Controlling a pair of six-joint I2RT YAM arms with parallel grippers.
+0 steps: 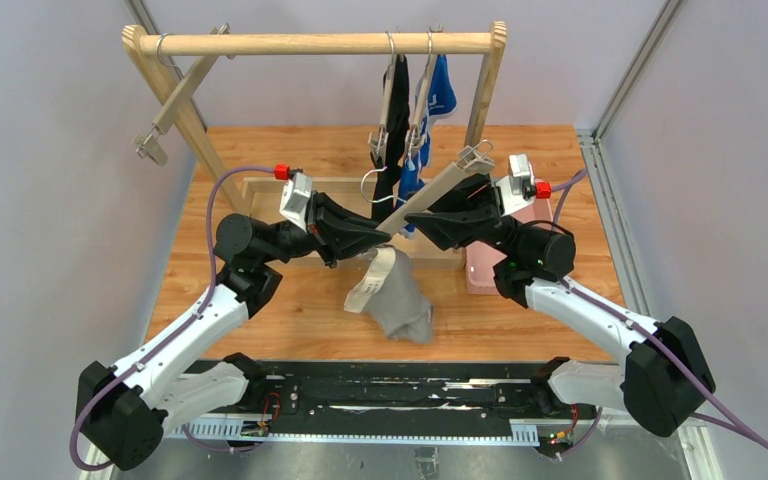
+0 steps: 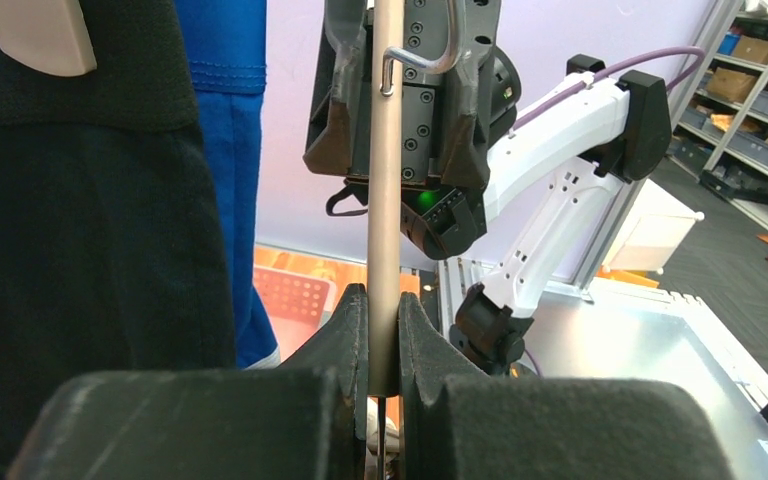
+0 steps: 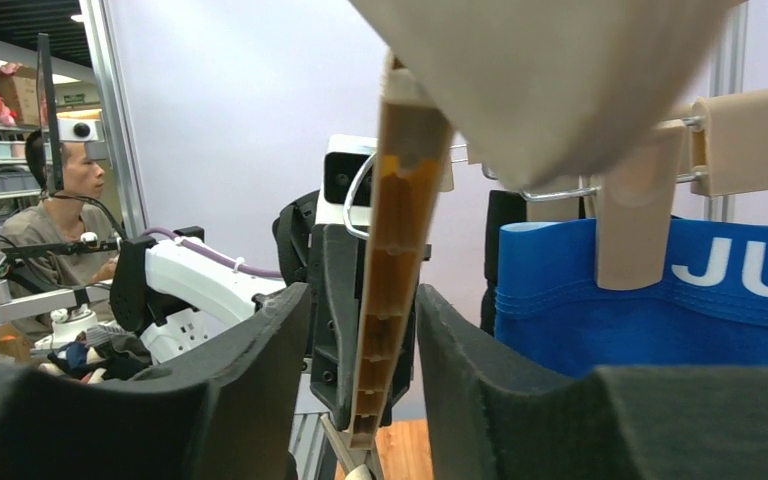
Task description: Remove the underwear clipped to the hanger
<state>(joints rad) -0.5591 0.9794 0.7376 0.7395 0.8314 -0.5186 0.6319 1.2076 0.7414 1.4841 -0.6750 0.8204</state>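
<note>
A beige clip hanger (image 1: 430,192) is off the rod and slants between my two grippers. My left gripper (image 1: 382,233) is shut on its lower end, its jaws pressed on the bar (image 2: 387,220). My right gripper (image 1: 442,212) is open, with the hanger (image 3: 392,270) between its jaws and a gap on both sides. The grey underwear (image 1: 395,292) with its pale waistband lies or hangs just below the left gripper; I cannot tell whether a clip holds it. The black underwear (image 1: 396,110) and the blue underwear (image 1: 440,92) hang clipped on the rod (image 1: 330,43). The blue one's white lettering shows in the right wrist view (image 3: 660,310).
An empty hanger (image 1: 175,105) hangs at the rod's left end. A pink basket (image 1: 485,265) stands on the wooden table (image 1: 268,315) beside the right arm. The rack's uprights (image 1: 185,110) stand at the back. A person (image 3: 55,210) sits beyond the cell.
</note>
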